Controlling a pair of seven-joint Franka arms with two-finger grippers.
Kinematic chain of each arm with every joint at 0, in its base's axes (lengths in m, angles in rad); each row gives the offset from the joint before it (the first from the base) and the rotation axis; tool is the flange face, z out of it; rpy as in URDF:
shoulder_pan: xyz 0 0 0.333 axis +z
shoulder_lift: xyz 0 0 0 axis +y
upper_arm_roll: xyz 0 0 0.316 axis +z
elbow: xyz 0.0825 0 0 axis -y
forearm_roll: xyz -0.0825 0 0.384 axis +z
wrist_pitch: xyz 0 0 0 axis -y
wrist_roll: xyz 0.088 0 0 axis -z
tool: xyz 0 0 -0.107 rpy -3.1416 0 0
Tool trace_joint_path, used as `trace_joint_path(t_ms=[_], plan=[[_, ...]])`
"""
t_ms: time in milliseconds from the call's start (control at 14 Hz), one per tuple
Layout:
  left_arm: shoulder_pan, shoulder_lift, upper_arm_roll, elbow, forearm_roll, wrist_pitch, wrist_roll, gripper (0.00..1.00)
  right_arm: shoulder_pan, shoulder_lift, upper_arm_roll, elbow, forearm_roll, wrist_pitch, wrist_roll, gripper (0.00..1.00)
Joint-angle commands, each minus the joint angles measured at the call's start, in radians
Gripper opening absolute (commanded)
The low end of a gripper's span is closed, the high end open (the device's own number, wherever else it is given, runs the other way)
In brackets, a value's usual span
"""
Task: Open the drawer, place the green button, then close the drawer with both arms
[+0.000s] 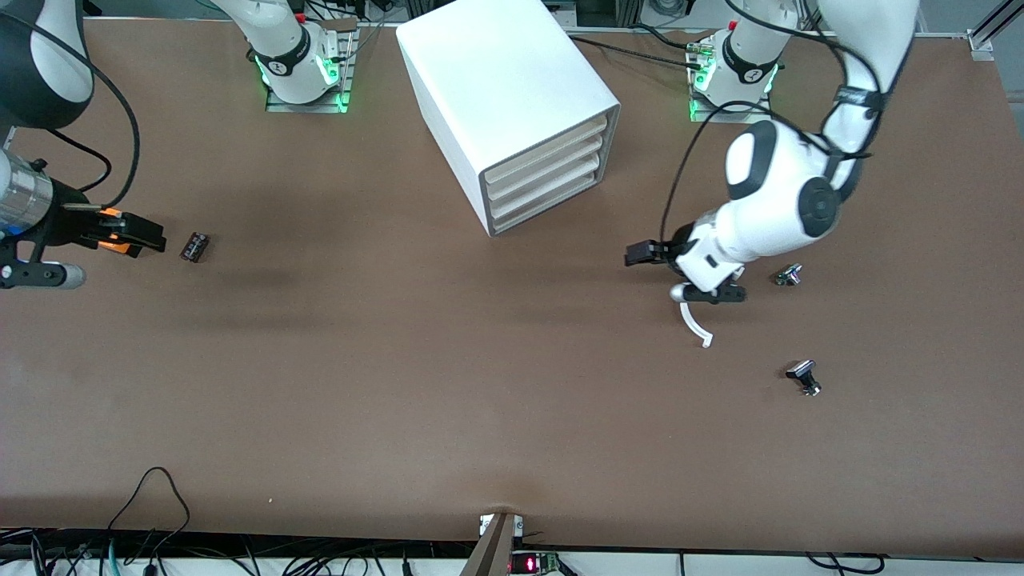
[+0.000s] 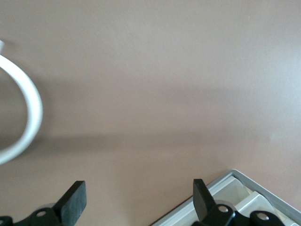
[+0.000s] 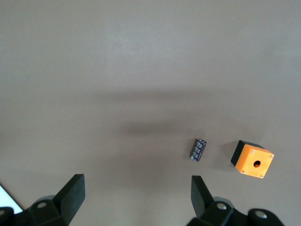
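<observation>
Front view: no writing legible; left end effector (image 1: 640, 254) spread, right end effector (image 3: 136, 195) spread, both empty.

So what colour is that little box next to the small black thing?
Orange box with a black side; the right wrist view shows it best.
</observation>
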Motion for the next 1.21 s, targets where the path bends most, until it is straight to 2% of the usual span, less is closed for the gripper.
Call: trace_joint_path(t_ms=[0, 143, 286, 357, 429, 571, 643, 786, 929, 1143], plan=[[-0.018, -0.078, 0.025, 0.028, 0.126, -0.039, 0.005, 1.0, -0.003, -0.037, -0.016, -0.027, -0.005, 0.035, -0.048, 1.0], [-0.018, -0.15, 0.035, 0.025, 0.25, -0.058, 0.005, 1.0, -0.003, -0.037, -0.035, -0.03, 0.009, 0.026, -0.16, 1.0], [-0.016, -0.226, 0.04, 0.03, 0.351, -0.129, 0.003, 1.0, -0.002, -0.037, -0.044, -0.027, 0.052, 0.029, -0.054, 1.0], [-0.016, -0.26, 0.066, 0.043, 0.361, -0.175, 0.001, 1.0, 0.0, -0.037, -0.038, -0.026, 0.044, 0.035, 0.059, 1.0], [-0.015, -0.268, 0.102, 0.084, 0.361, -0.23, 0.0, 1.0, 0.0, -0.037, -0.036, -0.026, 0.035, 0.035, 0.079, 1.0], [-0.012, -0.268, 0.179, 0.195, 0.352, -0.368, 0.006, 1.0, -0.002, -0.037, -0.044, -0.026, 0.036, 0.026, -0.054, 1.0], [-0.009, -0.273, 0.196, 0.23, 0.353, -0.415, 0.006, 1.0, -0.002, -0.037, -0.044, -0.024, 0.036, 0.024, -0.058, 1.0], [0.019, -0.302, 0.201, 0.29, 0.363, -0.521, 0.003, 1.0, -0.002, -0.037, -0.044, -0.021, 0.038, 0.024, -0.058, 1.0], [0.027, -0.287, 0.202, 0.373, 0.363, -0.618, -0.002, 1.0, -0.002, -0.037, -0.044, -0.02, 0.035, 0.024, -0.061, 1.0], [0.039, -0.236, 0.206, 0.393, 0.366, -0.612, -0.003, 1.0, -0.002, -0.032, -0.044, -0.012, 0.027, 0.026, -0.067, 1.0]])
